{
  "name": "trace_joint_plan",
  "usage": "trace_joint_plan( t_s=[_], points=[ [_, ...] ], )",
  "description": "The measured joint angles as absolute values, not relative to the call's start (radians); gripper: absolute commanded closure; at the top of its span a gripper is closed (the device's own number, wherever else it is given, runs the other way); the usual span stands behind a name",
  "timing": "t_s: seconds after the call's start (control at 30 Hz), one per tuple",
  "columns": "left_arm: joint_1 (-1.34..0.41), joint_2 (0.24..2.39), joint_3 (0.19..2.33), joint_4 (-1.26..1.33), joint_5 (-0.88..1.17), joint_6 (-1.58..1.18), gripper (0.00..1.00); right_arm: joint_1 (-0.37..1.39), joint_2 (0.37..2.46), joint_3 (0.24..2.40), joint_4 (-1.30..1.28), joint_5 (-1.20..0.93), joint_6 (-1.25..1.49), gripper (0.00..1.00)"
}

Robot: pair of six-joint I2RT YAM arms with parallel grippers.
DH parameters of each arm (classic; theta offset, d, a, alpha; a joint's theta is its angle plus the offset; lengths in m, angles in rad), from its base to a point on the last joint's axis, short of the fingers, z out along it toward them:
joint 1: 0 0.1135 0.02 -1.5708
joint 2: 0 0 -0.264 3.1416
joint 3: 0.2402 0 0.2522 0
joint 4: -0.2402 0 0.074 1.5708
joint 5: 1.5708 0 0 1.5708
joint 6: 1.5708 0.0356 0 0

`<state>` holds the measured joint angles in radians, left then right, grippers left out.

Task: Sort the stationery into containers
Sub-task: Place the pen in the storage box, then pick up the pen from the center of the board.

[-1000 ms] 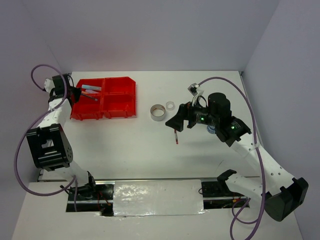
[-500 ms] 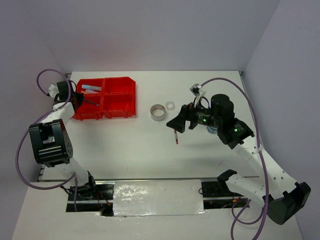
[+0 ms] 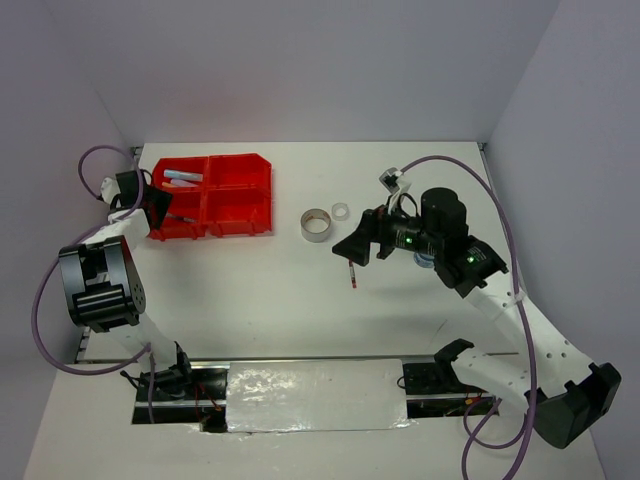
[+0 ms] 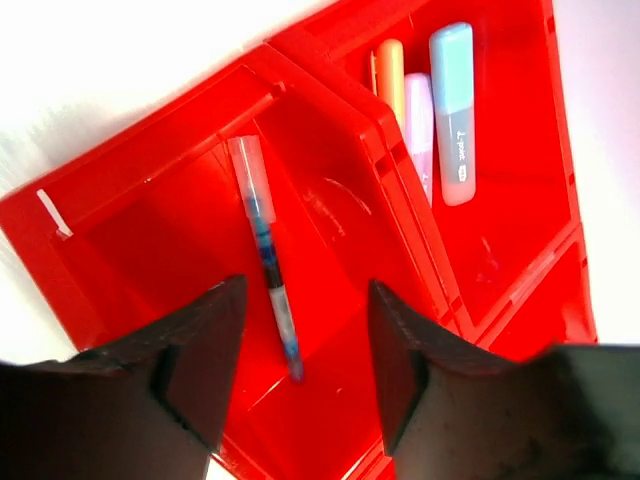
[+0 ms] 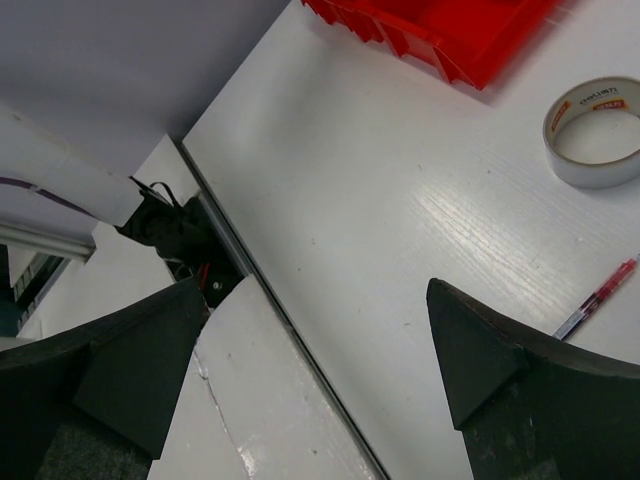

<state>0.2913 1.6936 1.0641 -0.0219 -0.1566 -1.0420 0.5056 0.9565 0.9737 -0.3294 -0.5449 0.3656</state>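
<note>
The left gripper (image 4: 303,330) hung wide open and empty over the bright red plastic bin (image 4: 130,230) of four compartments. This looked like the end of a drop, since the thin blue pen (image 4: 268,255) with its clear cap lay loose and slanted on one compartment's floor, next to the compartment holding the orange, lilac and light-blue short sticks (image 4: 418,120). The right gripper (image 5: 316,290), also spread wide and holding nothing, hovered above the white table (image 5: 400,230) near the thin red pen (image 5: 598,298) and the grey tape ring (image 5: 592,130), probably lining up on that pen.

The pen (image 4: 268,262) lies in the bin (image 4: 150,240), the tape ring (image 3: 317,224) to its right.
</note>
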Motion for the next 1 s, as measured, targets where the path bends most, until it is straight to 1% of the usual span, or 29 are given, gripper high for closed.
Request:
trace_joint_plan(
  t_s=[0.07,0.1,0.2,0.3,0.47,0.57,0.7,0.83,0.93,0.97,1.0],
  points=[
    [0.292,1.694,1.066,-0.019,-0.147,-1.042,0.23,0.506,0.96,0.974,-0.329,-0.547,0.365,0.0],
    [0.292,1.693,1.069,-0.02,-0.146,-1.045,0.18,0.506,0.964,0.974,-0.329,-0.547,0.364,0.0],
    [0.294,1.686,1.09,-0.045,-0.122,-1.04,0.01,0.506,0.974,0.974,-0.33,-0.544,0.358,0.0],
    [0.295,1.67,1.135,-0.099,-0.097,-1.025,0.01,0.506,0.989,0.975,-0.335,-0.523,0.35,0.0],
    [0.296,1.607,1.289,-0.236,-0.07,-0.954,0.01,0.506,1.06,0.975,-0.36,-0.447,0.348,0.0],
    [0.296,1.525,1.339,-0.315,-0.064,-0.885,0.01,0.506,1.15,0.983,-0.406,-0.345,0.356,0.0],
    [0.296,1.407,1.336,-0.398,-0.04,-0.801,0.01,0.506,1.31,0.995,-0.466,-0.205,0.373,0.02],
    [0.283,1.296,1.278,-0.458,0.019,-0.737,0.01,0.506,1.473,1.029,-0.529,-0.094,0.38,0.08],
    [0.22,1.239,1.233,-0.503,0.048,-0.724,0.01,0.507,1.563,1.054,-0.542,-0.042,0.381,0.13],
    [0.186,1.227,1.222,-0.52,0.056,-0.718,0.01,0.507,1.582,1.058,-0.543,-0.029,0.381,0.18],
    [0.156,1.218,1.216,-0.537,0.06,-0.714,0.01,0.508,1.596,1.065,-0.545,-0.017,0.38,0.19]
  ],
)
